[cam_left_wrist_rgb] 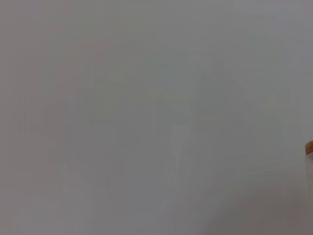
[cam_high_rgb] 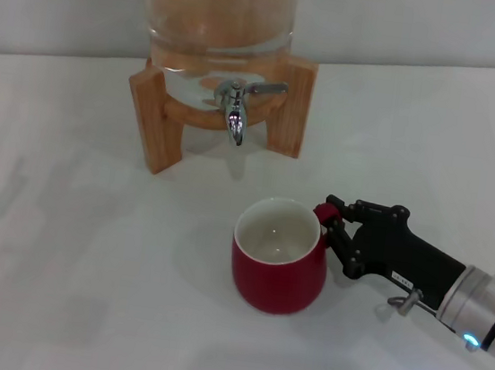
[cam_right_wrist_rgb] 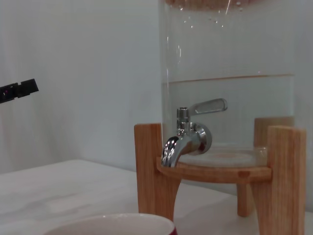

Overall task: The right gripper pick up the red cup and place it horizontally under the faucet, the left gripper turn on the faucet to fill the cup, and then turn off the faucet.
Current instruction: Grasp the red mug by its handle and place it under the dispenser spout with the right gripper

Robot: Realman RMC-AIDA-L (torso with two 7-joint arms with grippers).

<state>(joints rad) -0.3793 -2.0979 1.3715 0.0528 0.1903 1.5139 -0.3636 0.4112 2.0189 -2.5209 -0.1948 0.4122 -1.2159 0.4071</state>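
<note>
Right hand (cam_high_rgb: 332, 221): mine, reaching in from 4 o'clock on the head view; black claw fingers closed around the small loop handle of the red cup, blue light showing on the forearm.
Red cup (cam_high_rgb: 279, 259): upright on the worktop (cam_high_rgb: 81, 291), mouth up, cream inside showing and looking empty; handle turned toward 2 o'clock, into my right hand. Its rim (cam_right_wrist_rgb: 110, 226) just shows at the near edge of the right wrist view.
Faucet (cam_high_rgb: 236, 111): chrome spigot at 12 o'clock from the cup, well apart from it; spout pointing down, flat lever handle lying out toward 3 o'clock. Seen side-on in the right wrist view (cam_right_wrist_rgb: 188, 137).
Glass dispenser (cam_high_rgb: 217, 28): stands behind the faucet, partly filled with clear liquid, waterline visible in the right wrist view (cam_right_wrist_rgb: 230, 98).
Wooden stand (cam_high_rgb: 152, 119): carries the dispenser; legs on the worktop either side of the faucet.
Left hand: not visible in any view; whether it is wide or narrow I cannot tell. Its wrist view shows only blank pale surface with a sliver of wood (cam_left_wrist_rgb: 309, 147) at one edge.
</note>
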